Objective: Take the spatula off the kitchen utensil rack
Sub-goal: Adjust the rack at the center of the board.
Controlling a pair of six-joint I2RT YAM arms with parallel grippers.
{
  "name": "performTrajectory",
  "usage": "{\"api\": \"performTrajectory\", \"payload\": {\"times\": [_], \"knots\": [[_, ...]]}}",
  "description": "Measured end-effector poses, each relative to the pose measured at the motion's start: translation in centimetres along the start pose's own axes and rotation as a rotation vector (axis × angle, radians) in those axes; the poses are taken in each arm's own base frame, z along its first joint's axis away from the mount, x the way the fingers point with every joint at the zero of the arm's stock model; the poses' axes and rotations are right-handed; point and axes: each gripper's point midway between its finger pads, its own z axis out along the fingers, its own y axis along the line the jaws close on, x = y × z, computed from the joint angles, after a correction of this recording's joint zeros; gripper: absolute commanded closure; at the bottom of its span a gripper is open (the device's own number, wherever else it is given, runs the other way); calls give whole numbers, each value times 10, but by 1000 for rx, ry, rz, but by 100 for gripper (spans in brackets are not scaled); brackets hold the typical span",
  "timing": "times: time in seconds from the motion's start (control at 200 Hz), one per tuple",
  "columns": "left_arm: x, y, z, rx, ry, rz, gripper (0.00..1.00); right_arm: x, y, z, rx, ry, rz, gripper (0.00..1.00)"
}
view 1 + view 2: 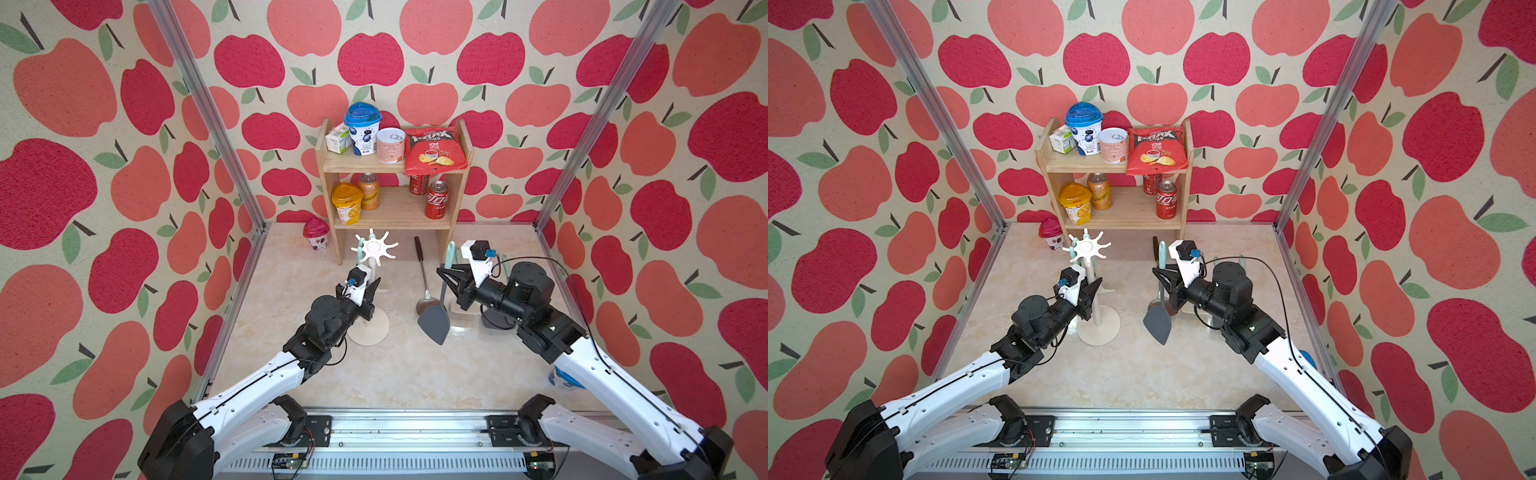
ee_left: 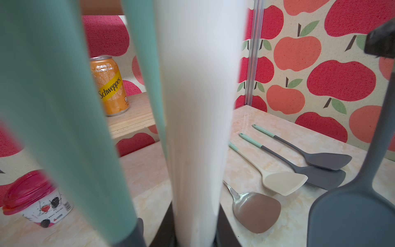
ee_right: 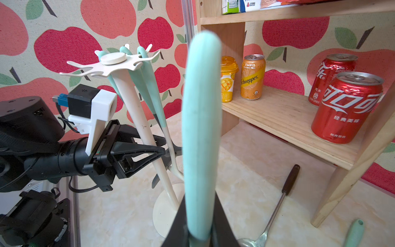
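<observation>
While the left gripper clamps the pole of the rack, its fingers drawn narrow on either side of the white rod partway up, the right gripper holds the spatula off the crown and well apart from it, over the middle of the bench. The right arm's fingers pinch the spatula where the mint handle meets the grey shaft. The handle points up and the grey blade hangs down; whether the blade touches the bench cannot be told. The rack stands on its round base toward the back left of the bench, just in front of the left leg of the shelf, and mint-handled utensils hang from its prongs. A metal turner lies flat between rack and spatula, its dark handle toward the back edge. Behind the right arm, near the right edge, a beige spatula and two grey ones lie side by side. A pink-lidded cup sits by the back left corner.
</observation>
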Motion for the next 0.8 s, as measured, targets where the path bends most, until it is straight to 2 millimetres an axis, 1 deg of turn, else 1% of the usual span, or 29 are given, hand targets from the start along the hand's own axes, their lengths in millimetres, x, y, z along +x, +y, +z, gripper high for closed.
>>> {"api": "performTrajectory", "payload": {"times": [0.12, 0.295, 0.425, 0.59, 0.8], "knots": [[0, -1, 0, 6, 3, 4, 100, -2, 1, -3, 1, -8, -1, 100], [-1, -2, 2, 13, 16, 9, 100, -1, 2, -7, 0, -13, 2, 100], [0, 0, 1, 16, 28, 9, 100, 4, 2, -6, -1, -3, 15, 100], [1, 5, -7, 13, 50, 0, 100, 7, 3, -5, -12, 4, 24, 100], [3, 20, -26, -9, 89, -32, 100, 11, 7, -2, -43, 18, 33, 100]]}}
